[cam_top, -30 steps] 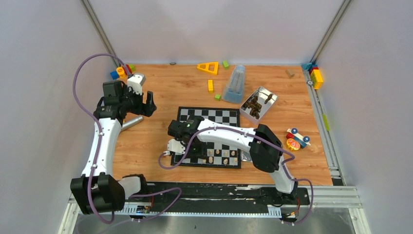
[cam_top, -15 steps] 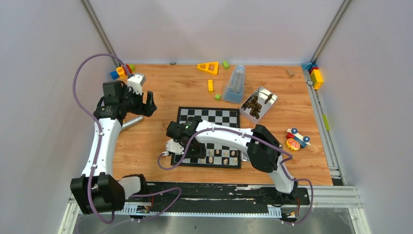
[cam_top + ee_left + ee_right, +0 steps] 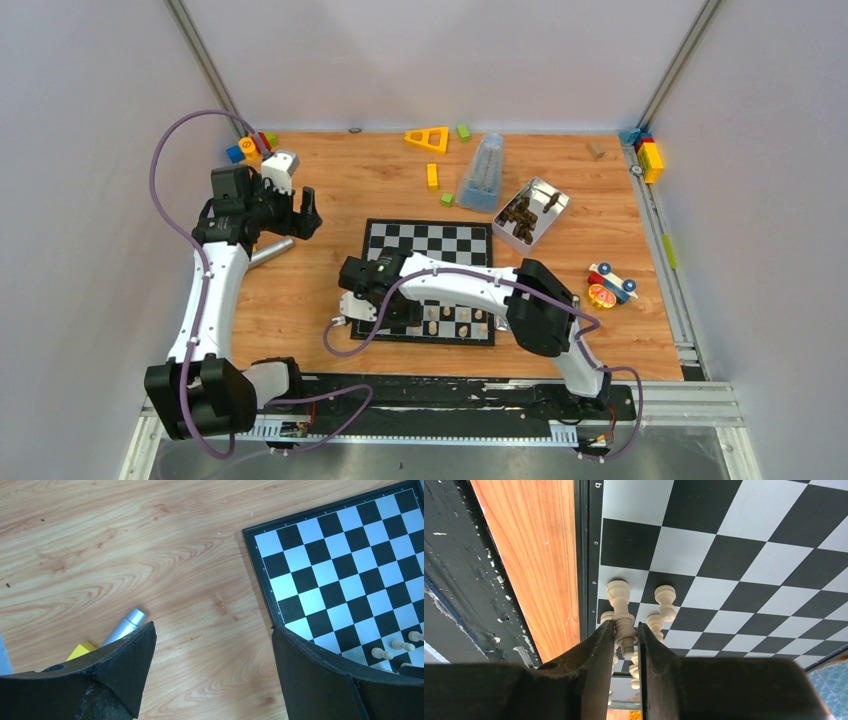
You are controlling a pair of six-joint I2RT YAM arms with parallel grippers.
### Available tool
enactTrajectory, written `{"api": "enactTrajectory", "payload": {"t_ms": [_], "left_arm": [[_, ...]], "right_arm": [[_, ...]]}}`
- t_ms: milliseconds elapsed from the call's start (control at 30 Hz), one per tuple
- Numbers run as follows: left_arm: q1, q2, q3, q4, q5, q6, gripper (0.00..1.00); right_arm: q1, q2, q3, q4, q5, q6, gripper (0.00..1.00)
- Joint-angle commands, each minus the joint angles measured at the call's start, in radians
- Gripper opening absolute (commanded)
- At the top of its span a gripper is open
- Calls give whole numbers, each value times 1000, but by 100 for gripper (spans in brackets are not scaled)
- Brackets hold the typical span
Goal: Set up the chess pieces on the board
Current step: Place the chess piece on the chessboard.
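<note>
The black-and-white checkered board [image 3: 428,240] lies mid-table. Several cream chess pieces [image 3: 462,316] stand along its near rows. My right gripper [image 3: 388,312] hangs low over the board's near left corner. In the right wrist view it [image 3: 626,630] is shut on one tall cream chess piece [image 3: 620,605], whose base rests at a square beside the rim of the board [image 3: 724,555]; other pieces [image 3: 665,602] stand close by. My left gripper [image 3: 300,215] hovers left of the board; its jaws [image 3: 212,627] are wide open over bare wood, with the board [image 3: 350,555] to the right.
A silver cylinder [image 3: 268,252] lies under the left arm, also visible at the left finger [image 3: 125,625]. Behind the board stand a blue translucent container [image 3: 483,172] and a whitish plastic box of dark pieces [image 3: 530,215]. Coloured blocks [image 3: 428,138] and a toy car [image 3: 608,285] lie scattered around.
My right gripper has shifted slightly left and nearer along the board's near left corner, still gripping the piece. The left arm has not moved.
</note>
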Motion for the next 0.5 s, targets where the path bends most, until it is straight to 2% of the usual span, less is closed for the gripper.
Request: {"api": "enactTrajectory", "payload": {"t_ms": [0, 300, 467], "left_arm": [[4, -27, 23, 17, 20, -9, 93], [4, -28, 23, 17, 20, -5, 93], [4, -22, 21, 23, 35, 7, 94]], "right_arm": [[11, 0, -20, 26, 38, 24, 27], [10, -35, 3, 30, 33, 32, 47], [-47, -122, 41, 38, -70, 50, 54]]}}
